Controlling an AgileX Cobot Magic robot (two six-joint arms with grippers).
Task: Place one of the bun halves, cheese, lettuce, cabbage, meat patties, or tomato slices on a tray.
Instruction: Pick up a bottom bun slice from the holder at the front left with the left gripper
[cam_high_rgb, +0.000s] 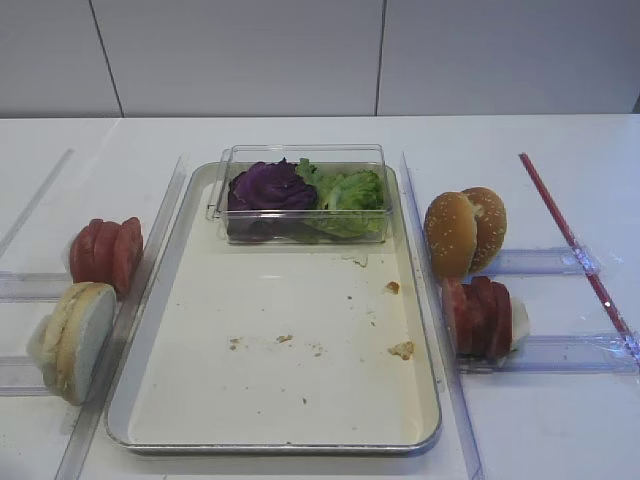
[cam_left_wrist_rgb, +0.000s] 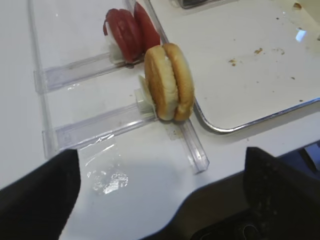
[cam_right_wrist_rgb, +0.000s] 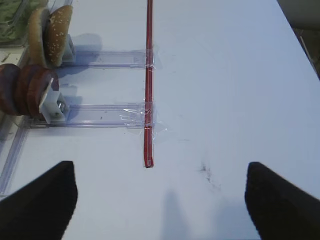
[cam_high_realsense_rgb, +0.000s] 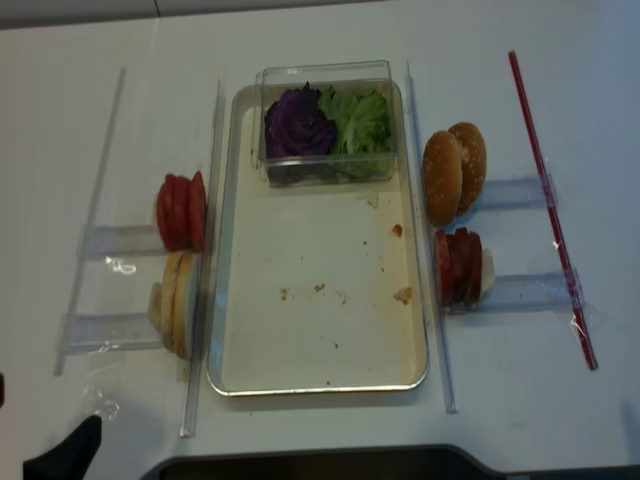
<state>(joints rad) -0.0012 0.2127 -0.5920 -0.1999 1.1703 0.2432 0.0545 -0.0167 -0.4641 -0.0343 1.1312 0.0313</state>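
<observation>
The metal tray (cam_high_rgb: 270, 445) lies mid-table, its cream floor (cam_high_realsense_rgb: 320, 330) bare but for crumbs. A clear box at its far end holds purple cabbage (cam_high_rgb: 268, 185) and green lettuce (cam_high_rgb: 350, 190). Left of the tray, pale bun halves (cam_high_rgb: 72, 340) stand on edge in a clear rail, with tomato slices (cam_high_rgb: 105, 255) behind them. On the right stand meat patties (cam_high_rgb: 482, 316). Cheese is out of view. My left gripper (cam_left_wrist_rgb: 160, 160) is open over the table's front edge, short of the bun halves (cam_left_wrist_rgb: 167, 82). My right gripper (cam_right_wrist_rgb: 160, 167) is open over bare table, right of the meat patties (cam_right_wrist_rgb: 25, 90).
Sesame bun tops (cam_high_rgb: 465, 230) stand right of the tray. Clear plastic rails (cam_left_wrist_rgb: 95, 127) and long strips (cam_high_rgb: 430, 300) flank the tray. A red strip (cam_right_wrist_rgb: 148, 80) is taped down the table on the right. The table's front edge (cam_left_wrist_rgb: 235, 175) runs under the left gripper.
</observation>
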